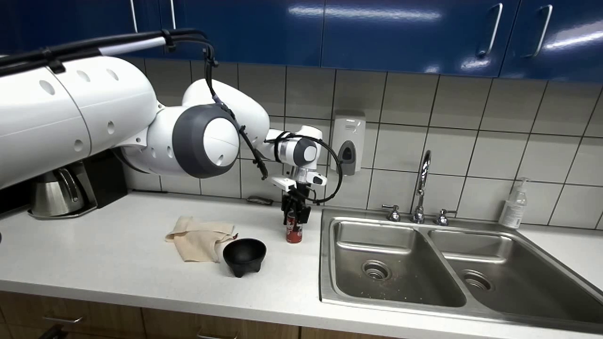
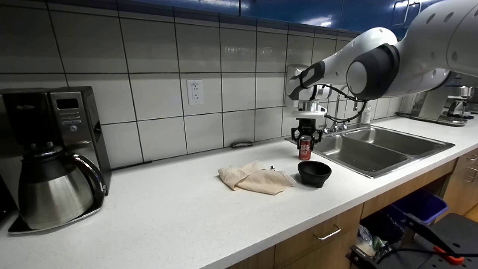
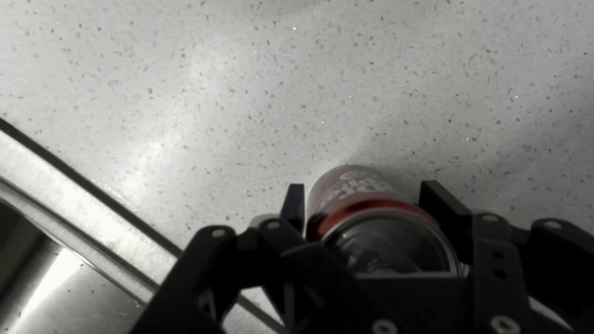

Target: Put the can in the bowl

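A red can with white lettering stands upright on the white counter, left of the sink in an exterior view point(image 1: 294, 234). The can also shows in an exterior view point(image 2: 305, 152) and in the wrist view point(image 3: 371, 208). My gripper point(image 1: 296, 219) points down over the can, also seen in an exterior view point(image 2: 306, 145). In the wrist view its fingers point(image 3: 362, 185) stand on both sides of the can's top, with a thin gap at the left finger and a gap near the right fingertip. The black bowl point(image 1: 244, 256) stands near the can, also in an exterior view point(image 2: 314, 173); it is out of the wrist view.
A beige cloth point(image 1: 200, 238) lies beside the bowl. The double sink point(image 1: 328, 263) adjoins the can's spot; its rim shows in the wrist view point(image 3: 83, 199). A soap dispenser point(image 1: 348, 141) hangs on the tiled wall. A coffee maker point(image 2: 56, 157) stands far along the counter.
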